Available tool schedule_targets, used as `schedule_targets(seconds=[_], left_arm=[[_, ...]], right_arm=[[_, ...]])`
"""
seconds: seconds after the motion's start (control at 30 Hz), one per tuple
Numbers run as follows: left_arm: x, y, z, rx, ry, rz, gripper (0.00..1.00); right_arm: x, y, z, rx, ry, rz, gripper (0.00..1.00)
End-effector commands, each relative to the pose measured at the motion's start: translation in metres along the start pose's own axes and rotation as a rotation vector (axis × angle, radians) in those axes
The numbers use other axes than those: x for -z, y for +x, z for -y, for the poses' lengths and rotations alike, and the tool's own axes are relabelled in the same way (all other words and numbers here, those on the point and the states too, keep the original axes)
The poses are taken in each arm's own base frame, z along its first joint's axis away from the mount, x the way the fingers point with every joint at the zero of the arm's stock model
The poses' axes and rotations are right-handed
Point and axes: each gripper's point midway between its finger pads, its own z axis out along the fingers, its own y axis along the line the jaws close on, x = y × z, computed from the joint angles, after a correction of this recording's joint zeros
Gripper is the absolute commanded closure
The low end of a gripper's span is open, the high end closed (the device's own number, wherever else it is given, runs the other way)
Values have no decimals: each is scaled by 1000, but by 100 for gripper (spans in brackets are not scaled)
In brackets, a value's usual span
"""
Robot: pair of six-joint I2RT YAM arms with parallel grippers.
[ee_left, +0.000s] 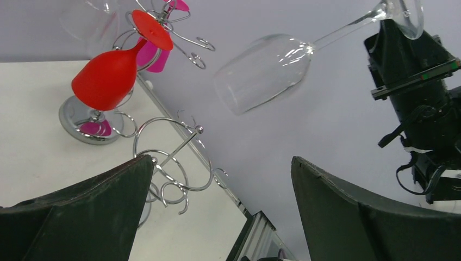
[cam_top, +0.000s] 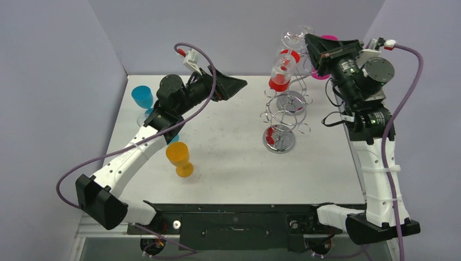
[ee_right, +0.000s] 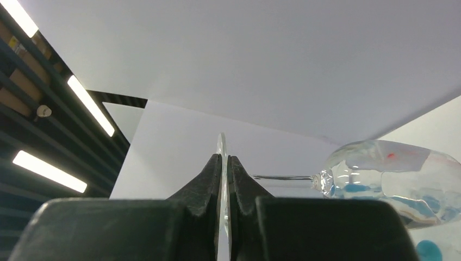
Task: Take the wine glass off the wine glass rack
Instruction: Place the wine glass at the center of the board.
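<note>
You have a white worktop with both arms reaching across it towards the far side. The right arm stands tall along the right edge, and the left arm stretches in from the left.

The wire rack stands on its round chrome base right of centre, its curled hooks spiralling upward.

Your right hand is raised at the top of the rack and clenched on the thin foot of the clear wine glass, the disc pinched edge-on between the fingers. Your left hand is released, fingers spread wide, hovering to the left of the rack and holding nothing.

The clear wine glass hangs tilted in the air, stem slanting up to the right hand and bowl lower. In the left wrist view it sits apart from the wire.

A red glass hangs from the rack, with a magenta glass behind it. On the worktop's left side, an orange glass stands upright and a blue glass stands farther back.
</note>
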Motion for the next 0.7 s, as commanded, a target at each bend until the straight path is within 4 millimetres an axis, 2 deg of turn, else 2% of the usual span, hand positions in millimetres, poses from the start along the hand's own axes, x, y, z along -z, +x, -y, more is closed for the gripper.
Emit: schedule_targets(seconds=[0.0,0.27,0.3,0.5,0.67], left_arm=[[-11,-33,34,16,190,93,4],[-9,-53,15,157,339,120,4],[-9,-56,10,160,346,125,4],[-7,-63,-15,209,312,136,4],[-11,-63,-22,240,319,129,3]], right_arm=[[-22,12,-31,-100,-126,-4,100],[-53,43,-33,-237,-176,-85,100],[-59,47,-28,-249,-166,-92,100],[-70,52,-36,-310,-208,-102,100],[-79,62,-38,-346,-223,-126,100]])
